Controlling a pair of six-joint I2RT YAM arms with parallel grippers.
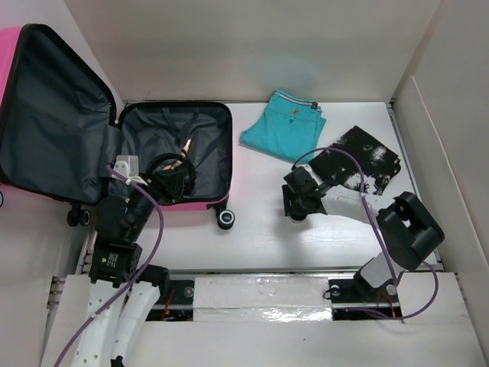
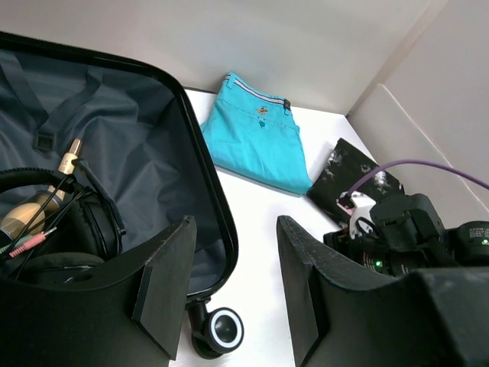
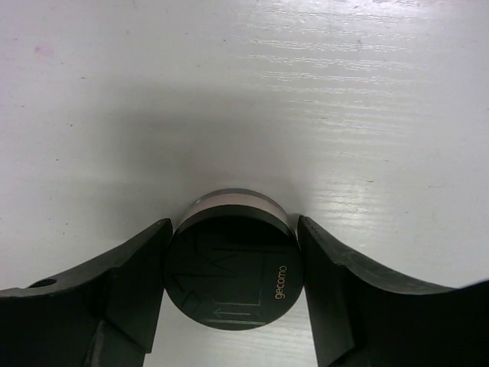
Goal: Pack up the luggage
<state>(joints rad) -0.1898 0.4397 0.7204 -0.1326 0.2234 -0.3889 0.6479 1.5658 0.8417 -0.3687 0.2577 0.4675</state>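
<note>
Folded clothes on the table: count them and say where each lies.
2. Turquoise shorts lie by the back wall, right of the suitcase; a black patterned garment lies right of them, partly under the right arm. Others may be hidden.

A round black tin (image 3: 233, 279) with a silver edge sits on the white table (image 3: 244, 92), low at 6 o'clock. The right gripper (image 3: 234, 224) hugs it, touching its sides at 9 and 3 o'clock.
</note>
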